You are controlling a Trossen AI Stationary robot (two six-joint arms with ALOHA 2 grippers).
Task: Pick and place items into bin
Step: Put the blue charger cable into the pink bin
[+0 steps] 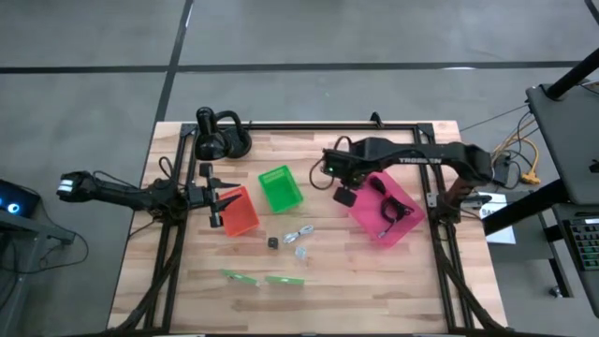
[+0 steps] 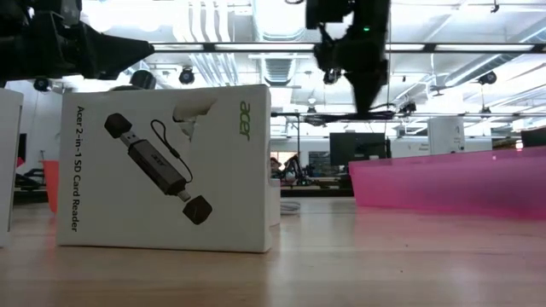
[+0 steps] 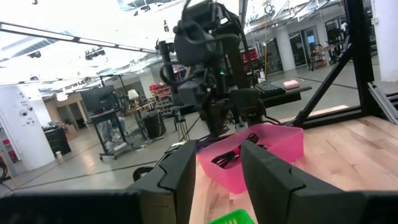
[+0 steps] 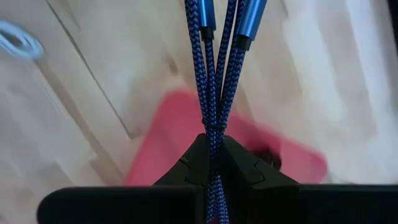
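While the right pincer (image 4: 213,146) pinches a blue braided cable (image 4: 214,68) over the pink bin (image 1: 386,208), the strands hang limp; I judge it light, floppy and best taken at its bunched middle. Off by the orange bin (image 1: 239,212), the left pincer (image 3: 217,163) waits with fingers apart above the counter (image 1: 356,281)

A white box (image 2: 166,166) is standing on the table, showing "acer" in green at its upper corner and "Acer 2-in-1 SD Card Reader" running down its side. The right arm (image 1: 418,159) is carrying pale lettering that is reading "TROSSEN".
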